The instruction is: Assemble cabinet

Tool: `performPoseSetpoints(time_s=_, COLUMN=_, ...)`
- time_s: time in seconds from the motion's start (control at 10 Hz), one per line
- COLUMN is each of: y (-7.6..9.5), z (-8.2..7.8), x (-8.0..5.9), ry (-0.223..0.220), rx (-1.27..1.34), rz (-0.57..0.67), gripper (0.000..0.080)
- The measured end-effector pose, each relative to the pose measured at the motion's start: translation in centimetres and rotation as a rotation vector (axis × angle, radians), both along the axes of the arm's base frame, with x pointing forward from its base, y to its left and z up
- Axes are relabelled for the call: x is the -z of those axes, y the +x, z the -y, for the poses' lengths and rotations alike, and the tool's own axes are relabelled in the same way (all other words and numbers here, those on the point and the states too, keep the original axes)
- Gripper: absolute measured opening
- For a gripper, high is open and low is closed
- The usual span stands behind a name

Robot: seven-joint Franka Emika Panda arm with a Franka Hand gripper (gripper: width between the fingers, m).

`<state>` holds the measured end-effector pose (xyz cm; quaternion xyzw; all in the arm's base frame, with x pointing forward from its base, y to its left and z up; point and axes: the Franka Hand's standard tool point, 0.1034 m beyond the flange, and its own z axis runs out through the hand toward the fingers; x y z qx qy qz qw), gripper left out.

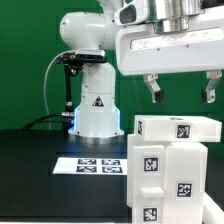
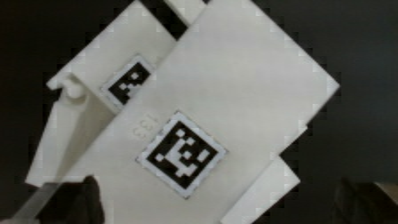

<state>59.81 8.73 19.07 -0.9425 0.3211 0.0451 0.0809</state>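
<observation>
The white cabinet (image 1: 170,172) stands at the exterior view's right. It is a tall box with a top block (image 1: 178,128) lying on it, and black-and-white tags mark its faces. My gripper (image 1: 180,92) hangs open a short way above that top block, touching nothing, with nothing between its fingers (image 1: 152,90). In the wrist view the cabinet (image 2: 231,90) fills the picture from close above. Its flat white panels lie at a slant, and two tags (image 2: 183,152) show on them.
The marker board (image 1: 95,165) lies flat on the black table (image 1: 40,180), to the exterior view's left of the cabinet. The arm's white base (image 1: 95,110) stands behind it, with a black cable (image 1: 66,90) beside it. A green wall closes the back.
</observation>
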Motion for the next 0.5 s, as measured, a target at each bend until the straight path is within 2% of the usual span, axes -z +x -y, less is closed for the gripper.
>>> performPoseSetpoints(time_s=0.1, y=0.0, z=0.0, x=0.0, ry=0.003, rx=-0.095, rz=0.017, gripper=0.0649)
performPoseSetpoints(time_s=0.2, y=-0.1, z=0.0, x=0.0, ry=-0.014, rx=-0.212, rz=0.030, gripper=0.0649)
performPoseSetpoints(time_s=0.3, y=-0.3, z=-0.3, x=-0.1, ry=-0.082, rx=-0.390, rz=0.037, gripper=0.0649)
performPoseSetpoints(time_s=0.5, y=-0.2, z=-1.5, x=-0.4, ry=-0.084, rx=-0.663, rz=0.056, gripper=0.0649)
